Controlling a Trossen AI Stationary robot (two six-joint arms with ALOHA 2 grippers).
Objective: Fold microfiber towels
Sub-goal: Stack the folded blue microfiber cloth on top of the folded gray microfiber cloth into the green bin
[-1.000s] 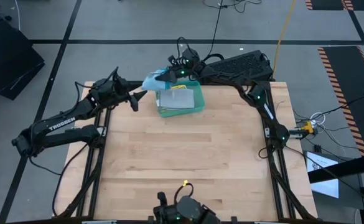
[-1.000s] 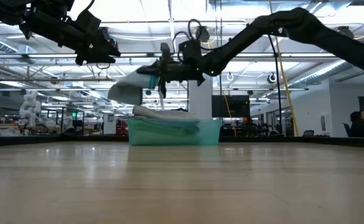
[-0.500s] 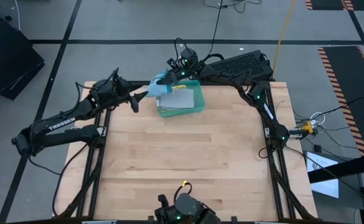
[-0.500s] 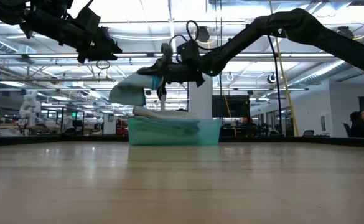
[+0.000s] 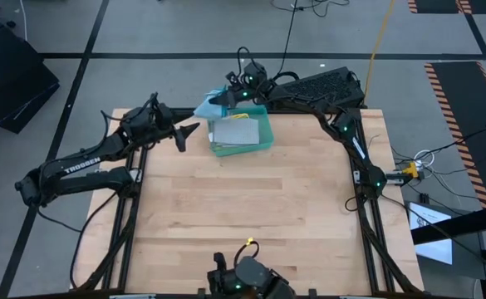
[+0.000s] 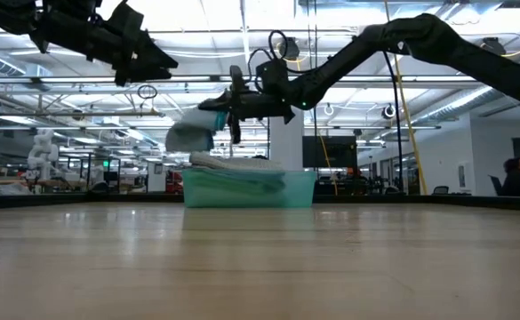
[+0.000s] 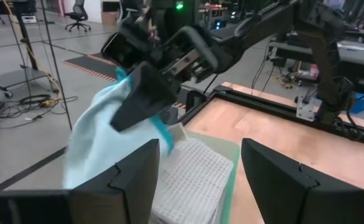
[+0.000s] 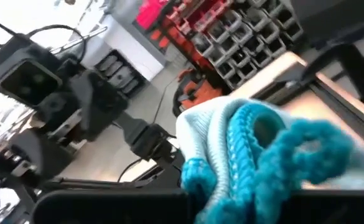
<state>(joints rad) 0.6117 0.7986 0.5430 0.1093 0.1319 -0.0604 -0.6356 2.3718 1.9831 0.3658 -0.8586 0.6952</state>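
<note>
Since a second ago my right claw (image 5: 223, 100) has held the light blue towel (image 5: 206, 107) at about the same height; it pinches the cloth above the tray's (image 5: 263, 139) corner at the tabletop's (image 5: 251, 208) far edge. My left claw (image 5: 186, 134), spread, waits just beside. The left wrist view shows a white towel (image 7: 191, 180) under it.

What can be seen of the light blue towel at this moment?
The light blue towel is a soft, fluffy-looking cloth with a darker teal stitched edge. It hangs bunched and drooping in the air, pinched at one edge by the right pincer, which is shut on it. It hangs above the far left corner of the teal tray, and the low view shows a gap between it and the pale towels stacked there. The open left pincer waits nearby, not touching it.
</note>
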